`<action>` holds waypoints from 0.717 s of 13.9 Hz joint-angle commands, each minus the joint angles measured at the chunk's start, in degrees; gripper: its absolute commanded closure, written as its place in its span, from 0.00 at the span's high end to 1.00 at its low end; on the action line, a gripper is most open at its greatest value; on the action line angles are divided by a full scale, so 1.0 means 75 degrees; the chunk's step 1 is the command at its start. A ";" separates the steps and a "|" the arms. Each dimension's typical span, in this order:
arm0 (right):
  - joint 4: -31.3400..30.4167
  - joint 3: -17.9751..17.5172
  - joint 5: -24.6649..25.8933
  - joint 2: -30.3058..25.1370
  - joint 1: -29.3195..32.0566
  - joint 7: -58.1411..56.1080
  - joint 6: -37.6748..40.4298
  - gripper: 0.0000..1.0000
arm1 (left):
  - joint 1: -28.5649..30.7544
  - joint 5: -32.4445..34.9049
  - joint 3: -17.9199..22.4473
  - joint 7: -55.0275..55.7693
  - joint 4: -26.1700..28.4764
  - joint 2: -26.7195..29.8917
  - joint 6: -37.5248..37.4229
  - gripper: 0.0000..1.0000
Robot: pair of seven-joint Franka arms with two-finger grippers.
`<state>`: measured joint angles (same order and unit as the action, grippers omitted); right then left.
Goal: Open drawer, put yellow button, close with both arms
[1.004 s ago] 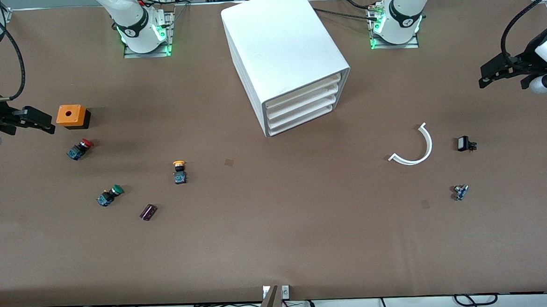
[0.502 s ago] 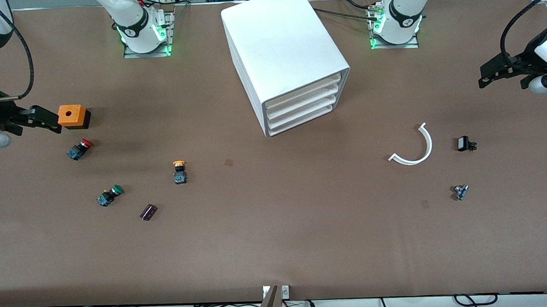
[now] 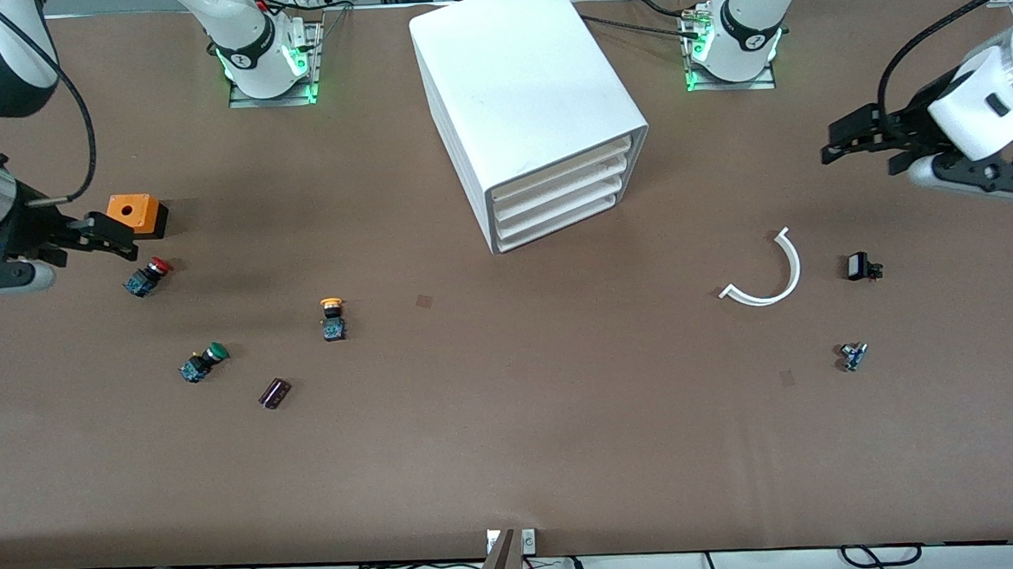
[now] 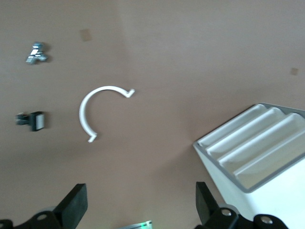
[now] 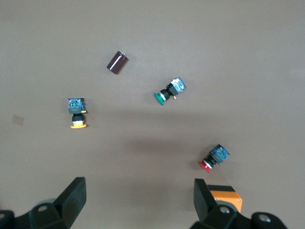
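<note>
The white cabinet (image 3: pixel 532 101) stands at the middle of the table between the two bases, all four drawers shut. The drawer (image 3: pixel 563 170) is the highest of them. The yellow button (image 3: pixel 331 318) lies on the table toward the right arm's end; it also shows in the right wrist view (image 5: pixel 76 114). My right gripper (image 3: pixel 118 238) is open and empty, in the air beside the orange box (image 3: pixel 134 214) and the red button (image 3: pixel 147 276). In its own wrist view the right gripper (image 5: pixel 138 205) holds nothing. My left gripper (image 3: pixel 841 141) is open and empty, in the air toward the left arm's end. In its own wrist view the left gripper (image 4: pixel 140 210) shows with the cabinet (image 4: pixel 267 157) in sight.
A green button (image 3: pixel 203 362) and a dark cylinder (image 3: pixel 275 393) lie nearer the camera than the red button. A white curved strip (image 3: pixel 766 275), a small black part (image 3: pixel 861 267) and a small metal part (image 3: pixel 853 356) lie toward the left arm's end.
Both grippers have moved inward toward the middle of the table. The right one now reaches beside the orange box, and the left one has come closer to the cabinet.
</note>
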<state>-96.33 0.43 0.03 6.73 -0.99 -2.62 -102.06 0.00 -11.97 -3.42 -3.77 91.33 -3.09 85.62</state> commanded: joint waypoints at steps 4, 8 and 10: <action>-0.0059 -0.0034 -0.1093 0.0847 -0.0650 0.0021 -0.0768 1.00 | -0.0363 -0.1143 -0.0141 -0.0199 -0.0506 -0.1508 -0.0236 1.00; -0.0059 -0.0023 -0.0791 0.1620 -0.1331 0.0499 -0.1402 1.00 | -0.0375 -0.2537 -0.0212 -0.1190 -0.0400 -0.2293 -0.0236 1.00; -0.0059 -0.0023 -0.0194 0.2019 -0.1717 0.1189 -0.1695 1.00 | -0.0305 -0.3543 -0.0212 -0.2816 -0.0260 -0.2901 -0.0166 1.00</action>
<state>-96.82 -0.01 -4.52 19.73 -11.58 2.17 -112.81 -3.20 -32.59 -4.83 -15.37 90.42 -20.50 85.35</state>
